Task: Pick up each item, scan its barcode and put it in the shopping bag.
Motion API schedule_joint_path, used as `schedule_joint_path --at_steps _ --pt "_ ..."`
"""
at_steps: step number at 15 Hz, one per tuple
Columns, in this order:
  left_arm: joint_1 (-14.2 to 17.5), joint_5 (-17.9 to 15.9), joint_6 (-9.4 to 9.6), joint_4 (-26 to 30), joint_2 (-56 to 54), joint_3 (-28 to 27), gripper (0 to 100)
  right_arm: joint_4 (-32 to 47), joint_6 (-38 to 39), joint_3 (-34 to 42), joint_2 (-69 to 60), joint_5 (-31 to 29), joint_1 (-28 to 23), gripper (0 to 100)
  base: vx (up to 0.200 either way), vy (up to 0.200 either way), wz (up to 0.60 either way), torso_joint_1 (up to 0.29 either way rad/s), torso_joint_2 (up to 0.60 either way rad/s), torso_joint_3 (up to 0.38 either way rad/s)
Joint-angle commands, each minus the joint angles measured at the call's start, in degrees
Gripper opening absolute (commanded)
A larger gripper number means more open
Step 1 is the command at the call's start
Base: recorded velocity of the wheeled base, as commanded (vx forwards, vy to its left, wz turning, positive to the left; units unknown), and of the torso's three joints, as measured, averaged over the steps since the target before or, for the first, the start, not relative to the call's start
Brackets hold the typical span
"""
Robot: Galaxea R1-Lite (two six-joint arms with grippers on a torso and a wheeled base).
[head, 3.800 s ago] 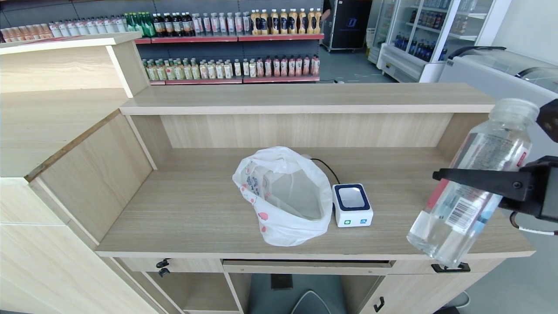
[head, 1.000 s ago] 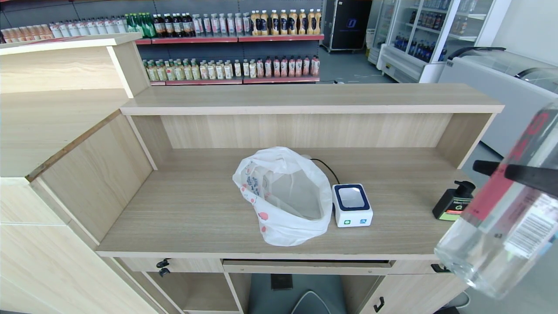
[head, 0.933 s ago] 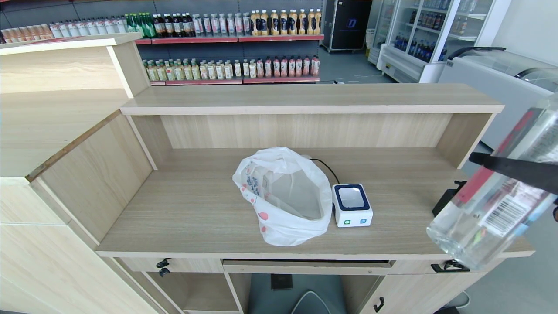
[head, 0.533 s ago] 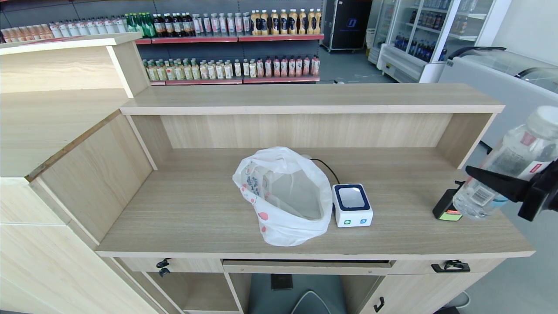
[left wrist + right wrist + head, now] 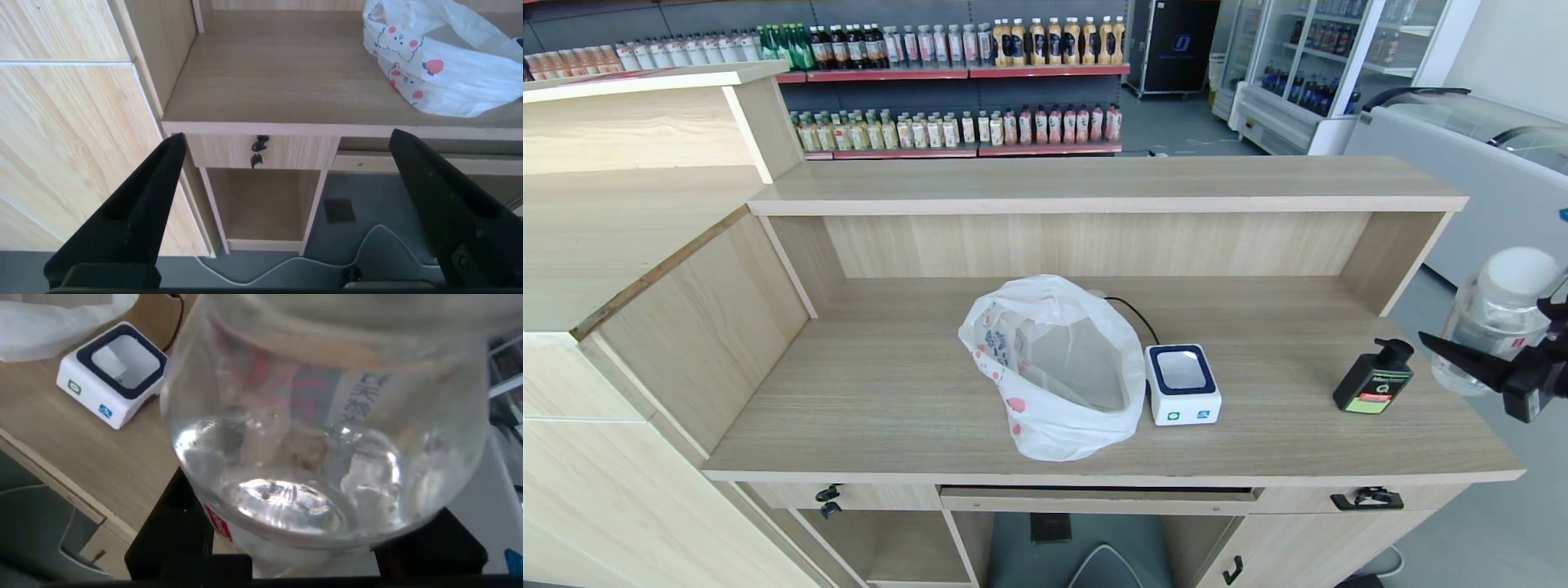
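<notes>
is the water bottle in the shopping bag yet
No, the right gripper holds the water bottle beyond the counter's right end, away from the shopping bag.

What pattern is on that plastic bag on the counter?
The bag is white with red-pink spots and small cartoon faces, clearest in the left wrist view.

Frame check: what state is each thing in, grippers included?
water bottle: capped, roughly upright, held at the right end of the counter.
right gripper: shut on the water bottle.
left gripper: open, empty.
shopping bag: mouth open, on the counter.
scanner: window up, beside the shopping bag.
pump bottle: upright, untouched.
</notes>
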Motion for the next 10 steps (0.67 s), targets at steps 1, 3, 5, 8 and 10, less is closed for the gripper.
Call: schedule_joint_path --at_steps 1,3,5,8,10 --pt "0.01 0.06 0.0 -0.01 -0.02 0.0 100 -1.24 -2.18 0.01 1.22 -1.14 -0.29 0 0.0 0.0 0.6 0.002 0.0 0.002" --pt "0.01 0.06 0.0 -0.01 -0.02 0.0 100 -3.17 -4.47 -0.08 2.45 -3.6 -0.64 0 0.0 0.0 0.6 -0.002 0.0 0.007" --pt "0.01 0.06 0.0 -0.01 -0.02 0.0 100 -7.83 -4.82 -0.17 5.61 -3.69 -0.56 0 0.0 0.0 0.6 0.0 0.0 0.002" --pt "0.01 0.06 0.0 -0.01 -0.02 0.0 100 -14.86 -6.58 -0.69 13.17 -0.96 1.03 0 0.0 0.0 0.4 0.0 0.0 0.003" --pt "0.01 0.06 0.0 -0.01 -0.02 0.0 100 -17.5 -8.69 -1.04 18.27 2.55 1.11 0 0.0 0.0 0.0 0.0 0.0 0.0"
